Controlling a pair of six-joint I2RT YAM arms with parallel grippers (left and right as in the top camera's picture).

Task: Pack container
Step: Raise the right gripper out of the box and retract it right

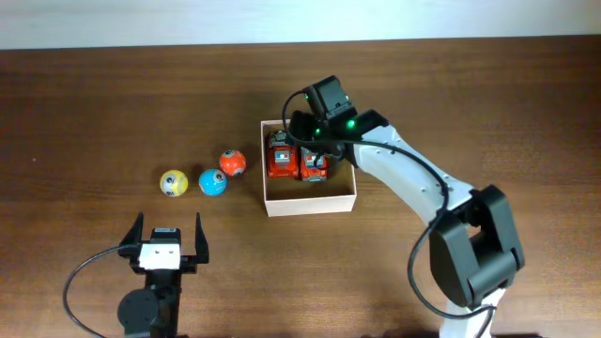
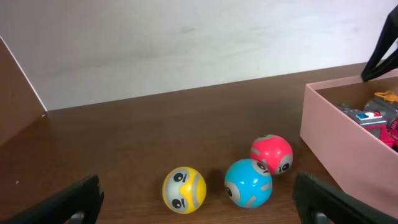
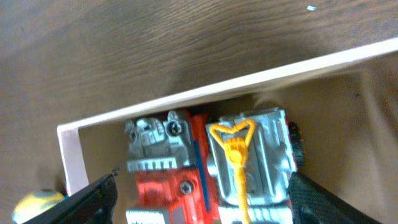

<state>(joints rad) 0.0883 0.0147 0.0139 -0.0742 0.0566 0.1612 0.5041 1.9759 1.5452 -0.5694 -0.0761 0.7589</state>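
Cardboard of the small square white open-top box [image 1: 310, 203], at overhead centre, is judged light, crushable, best pinched by one wall; left gripper [image 1: 169, 225] and right gripper [image 1: 315, 133] fingers are spread, empty.

Overhead looks straight down; left wrist low at 7 o'clock facing 12; right wrist close above shared container [image 1: 310, 206].

On the dark wooden table [image 1: 94, 103], a yellow ball [image 1: 173, 183], a blue ball [image 1: 212, 182] just beside it, then a red ball [image 1: 233, 163]
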